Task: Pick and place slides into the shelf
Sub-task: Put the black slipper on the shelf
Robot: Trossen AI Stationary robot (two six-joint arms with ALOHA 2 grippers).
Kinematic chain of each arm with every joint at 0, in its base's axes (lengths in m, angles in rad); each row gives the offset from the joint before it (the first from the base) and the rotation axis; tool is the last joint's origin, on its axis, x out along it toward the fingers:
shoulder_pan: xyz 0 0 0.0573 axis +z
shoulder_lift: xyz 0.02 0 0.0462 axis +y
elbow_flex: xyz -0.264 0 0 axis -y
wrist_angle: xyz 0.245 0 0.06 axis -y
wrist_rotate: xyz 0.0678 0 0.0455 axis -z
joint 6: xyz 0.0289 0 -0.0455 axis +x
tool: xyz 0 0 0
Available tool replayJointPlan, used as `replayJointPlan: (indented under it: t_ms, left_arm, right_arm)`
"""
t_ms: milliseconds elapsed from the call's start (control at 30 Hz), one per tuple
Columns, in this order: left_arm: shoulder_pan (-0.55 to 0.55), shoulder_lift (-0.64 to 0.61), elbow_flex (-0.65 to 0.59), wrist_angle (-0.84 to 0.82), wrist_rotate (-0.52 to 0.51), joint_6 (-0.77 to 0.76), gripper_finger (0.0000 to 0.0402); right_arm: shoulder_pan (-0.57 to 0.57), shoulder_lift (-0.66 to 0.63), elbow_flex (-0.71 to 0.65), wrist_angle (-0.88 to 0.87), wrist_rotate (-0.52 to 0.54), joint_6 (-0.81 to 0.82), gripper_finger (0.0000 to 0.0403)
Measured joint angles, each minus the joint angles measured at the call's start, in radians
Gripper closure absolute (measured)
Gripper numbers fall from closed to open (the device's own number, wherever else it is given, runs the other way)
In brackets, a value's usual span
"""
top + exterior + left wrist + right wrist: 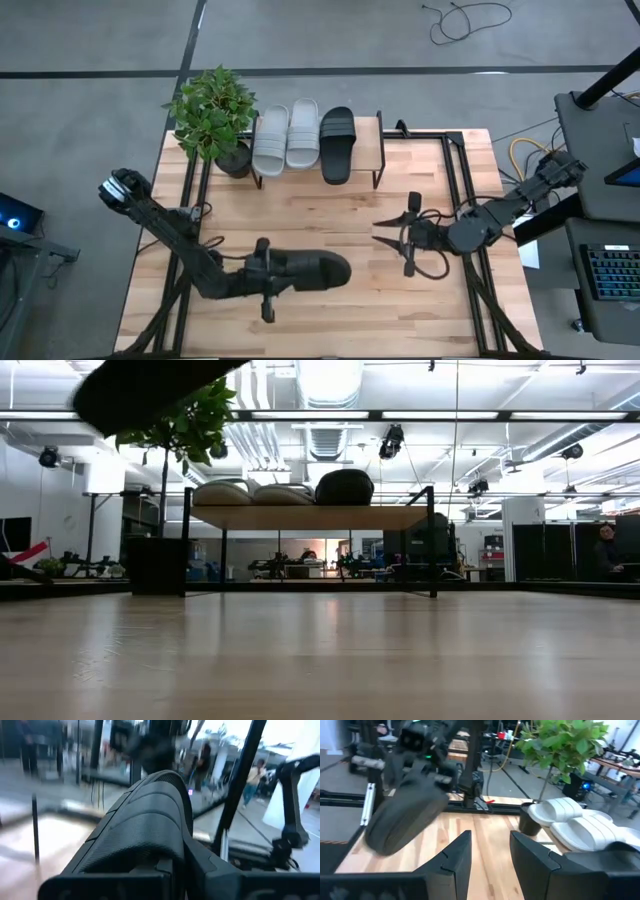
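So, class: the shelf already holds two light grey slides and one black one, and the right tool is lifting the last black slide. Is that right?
Not quite. The shelf does hold two light grey slides and one black one, but the high view shows the left tool, not the right, shut on the last black slide. The right tool is empty.

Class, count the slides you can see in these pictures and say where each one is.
4. Two grey slides and one black slide lie side by side on the shelf. The second black slide is clamped in the left gripper, lifted above the table. None seems hidden.
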Motion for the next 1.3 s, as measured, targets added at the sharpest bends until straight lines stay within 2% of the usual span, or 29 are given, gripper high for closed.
replayJointPlan:
  t_ms: [133,300,467,567,833,967,1300]
  left_arm:
    - [0.036,0.0,0.0,0.166,0.033,0.177,0.0401]
    - [0.095,0.0,0.001,0.293,0.142,0.316,0.0401]
    - [0.166,-0.001,0.002,0.396,0.224,0.392,0.0401]
    - [0.214,-0.001,0.002,0.405,0.26,0.398,0.0401]
    - [0.345,0.0,0.003,0.405,0.457,0.392,0.0401]
    - [0.394,0.0,0.004,0.407,0.505,0.419,0.0401]
    - [0.484,0.0,0.02,0.407,0.62,0.496,0.0401]
  right_arm:
    - [0.035,0.0,0.0,0.004,0.0,-0.016,0.0277]
    - [0.075,-0.003,0.0,0.033,0.017,-0.059,0.0277]
    - [0.138,0.004,0.0,0.101,0.198,-0.186,0.0277]
    - [0.167,0.023,0.0,0.15,0.252,-0.287,0.0277]
    - [0.157,0.043,0.0,0.315,0.254,-0.459,0.0277]
    - [0.124,0.043,0.0,0.358,0.259,-0.531,0.0275]
    - [0.03,0.029,0.0,0.397,0.253,-0.628,0.02]
